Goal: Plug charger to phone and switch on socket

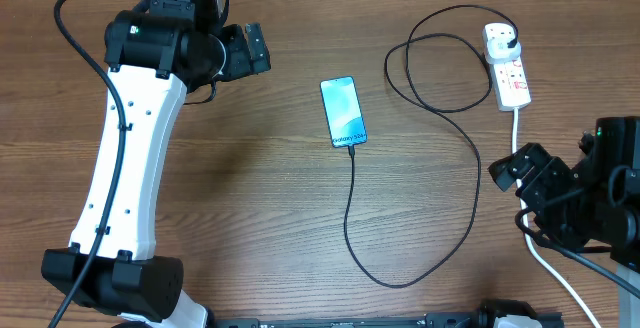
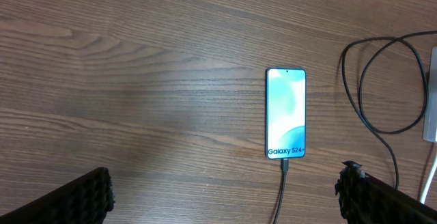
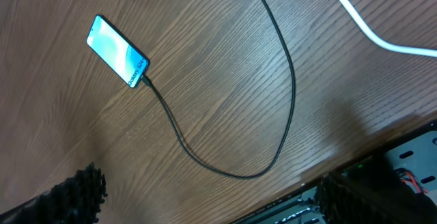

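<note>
The phone (image 1: 343, 111) lies flat mid-table with its blue-teal screen lit; it also shows as the phone (image 2: 285, 113) and the phone (image 3: 117, 51). The charger cable (image 1: 472, 158) runs from the phone's bottom edge, where its connector tip (image 2: 285, 164) sits in the port, loops round and ends in a black plug (image 1: 505, 39) seated in the white socket strip (image 1: 510, 76). My left gripper (image 1: 260, 51) hangs open, left of the phone, with nothing between its fingers (image 2: 75, 198). My right gripper (image 1: 512, 169) is open below the socket, empty.
The socket's thick white lead (image 1: 545, 258) runs down past my right arm to the front edge; the lead (image 3: 372, 29) crosses the right wrist view. The table top lies under my right gripper. The cable's loop (image 1: 435, 58) lies left of the socket.
</note>
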You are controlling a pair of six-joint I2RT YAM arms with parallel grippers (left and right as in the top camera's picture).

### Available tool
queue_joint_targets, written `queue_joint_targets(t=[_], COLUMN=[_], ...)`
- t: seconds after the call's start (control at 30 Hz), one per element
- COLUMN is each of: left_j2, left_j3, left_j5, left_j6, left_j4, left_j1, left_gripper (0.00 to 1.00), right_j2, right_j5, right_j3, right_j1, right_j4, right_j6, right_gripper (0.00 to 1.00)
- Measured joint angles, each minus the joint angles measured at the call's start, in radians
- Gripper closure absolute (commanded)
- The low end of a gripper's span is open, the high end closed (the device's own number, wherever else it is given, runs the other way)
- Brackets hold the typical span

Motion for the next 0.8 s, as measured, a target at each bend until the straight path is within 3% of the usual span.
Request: queue_joint_targets(t=[0.8], left_j2=[0.000], left_j3=[0.000], left_j5=[0.000], left_j6=[0.000], left_j4=[0.000], left_j1=[0.000], left_gripper=[0.00], right_j2=[0.001], right_j5=[0.012], right_j3=[-0.013], right_j1=[0.000], right_j4=[0.002], right_j6=[-0.021], right_gripper=[0.00])
